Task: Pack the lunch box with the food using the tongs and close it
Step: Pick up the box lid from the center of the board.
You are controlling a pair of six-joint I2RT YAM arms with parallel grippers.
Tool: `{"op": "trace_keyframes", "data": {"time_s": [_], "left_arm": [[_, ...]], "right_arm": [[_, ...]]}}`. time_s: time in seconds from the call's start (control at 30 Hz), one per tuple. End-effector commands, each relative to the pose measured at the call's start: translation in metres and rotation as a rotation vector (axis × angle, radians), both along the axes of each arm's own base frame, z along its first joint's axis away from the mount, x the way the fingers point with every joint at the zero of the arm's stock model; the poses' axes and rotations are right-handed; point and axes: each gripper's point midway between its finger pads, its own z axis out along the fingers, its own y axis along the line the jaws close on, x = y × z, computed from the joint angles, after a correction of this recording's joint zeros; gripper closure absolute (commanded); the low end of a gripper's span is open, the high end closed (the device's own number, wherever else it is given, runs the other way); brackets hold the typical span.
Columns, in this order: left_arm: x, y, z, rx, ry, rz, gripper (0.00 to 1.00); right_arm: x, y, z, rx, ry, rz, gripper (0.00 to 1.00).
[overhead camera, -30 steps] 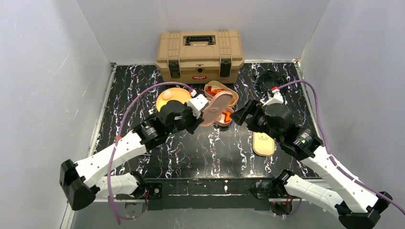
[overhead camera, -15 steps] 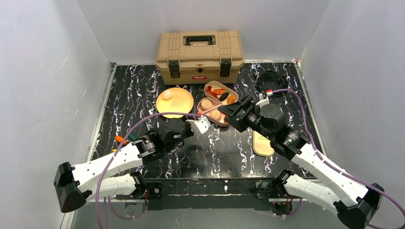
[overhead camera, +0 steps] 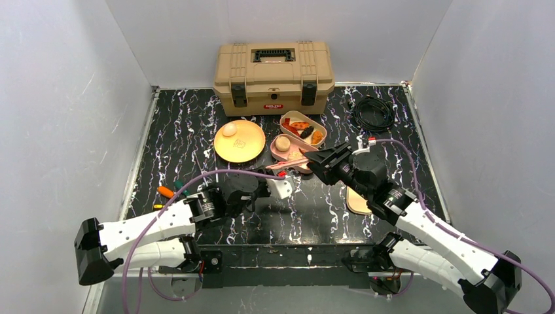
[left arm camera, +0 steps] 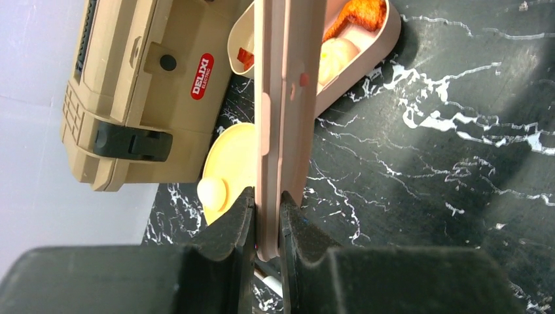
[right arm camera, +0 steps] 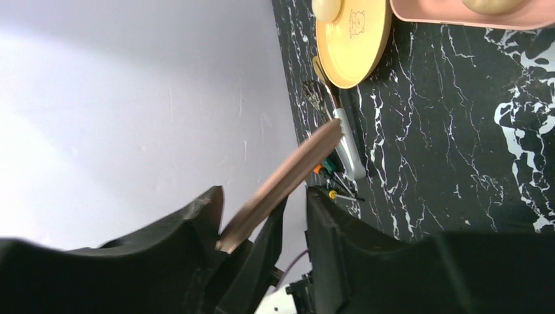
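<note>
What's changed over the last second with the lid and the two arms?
The left gripper, shut on the pink lid, has pulled back toward the near edge and lowered, turning the lid from broadside to edge-on. The right gripper has moved in, and its fingers are narrowing around the lid's free end, not yet clamped. The lunch box, yellow plate and toolbox have not moved.

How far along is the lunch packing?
Done: buns and orange-red chunks sit in the open lunch box. In hand: the left fingers pinch a flat pink piece, the lunch box's lid, with the right fingers open around its other end. Left: the egg on the yellow plate, and the box has no lid on.
</note>
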Motion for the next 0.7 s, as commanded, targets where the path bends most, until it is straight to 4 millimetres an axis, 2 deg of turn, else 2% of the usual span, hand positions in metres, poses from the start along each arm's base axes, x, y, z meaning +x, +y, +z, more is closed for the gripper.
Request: {"op": "trace_keyframes", "data": {"time_s": [0.0, 0.23, 0.27, 0.3, 0.4, 0.5, 0.6, 0.67], "left_arm": [[0.002, -0.002, 0.007, -0.004, -0.042, -0.001, 0.96], [0.004, -0.004, -0.008, 0.069, -0.034, -0.007, 0.84], [0.004, -0.004, -0.009, 0.071, -0.029, -0.002, 0.77], [0.004, -0.006, -0.01, 0.066, -0.022, 0.001, 0.66], [0.001, -0.01, -0.008, 0.019, 0.014, -0.001, 0.27], [-0.006, -0.011, 0.005, -0.088, 0.063, -0.012, 0.03], [-0.015, -0.016, 0.018, -0.247, 0.221, -0.07, 0.02], [-0.01, -0.018, 0.026, -0.364, 0.349, -0.075, 0.02]], "right_arm": [[0.006, -0.005, -0.004, 0.042, 0.008, -0.053, 0.5], [0.006, 0.001, -0.018, 0.12, 0.039, -0.04, 0.89], [0.007, 0.002, -0.02, 0.13, 0.042, -0.036, 0.94], [0.008, 0.003, -0.021, 0.136, 0.041, -0.035, 0.98], [0.015, 0.003, -0.021, 0.12, 0.023, -0.047, 0.99], [0.025, 0.0, -0.012, 0.072, -0.03, -0.062, 0.99], [0.037, -0.008, -0.001, -0.022, -0.112, -0.095, 0.99], [0.046, -0.015, 0.013, -0.055, -0.195, -0.124, 0.99]]}}
